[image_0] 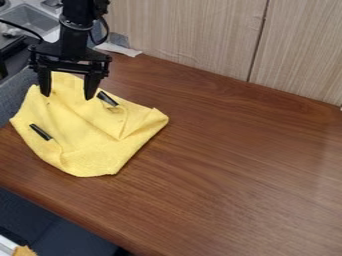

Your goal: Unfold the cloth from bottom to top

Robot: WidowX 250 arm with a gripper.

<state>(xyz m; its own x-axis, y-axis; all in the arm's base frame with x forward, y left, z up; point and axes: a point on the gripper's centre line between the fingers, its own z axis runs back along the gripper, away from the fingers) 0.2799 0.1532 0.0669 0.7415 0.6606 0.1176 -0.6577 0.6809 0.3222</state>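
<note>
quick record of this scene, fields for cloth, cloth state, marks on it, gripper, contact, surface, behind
cloth: yellow cloth, on the left part of the table
cloth state: creased, with folds, not spread flat
marks: two short black strips, one near the left edge, one by the gripper's fingers
gripper: black gripper, fingers apart, over the cloth's far part
contact: cannot tell if the fingertips touch the cloth
surface: brown wood grain
behind: pale wall panel; sink at upper left
</note>
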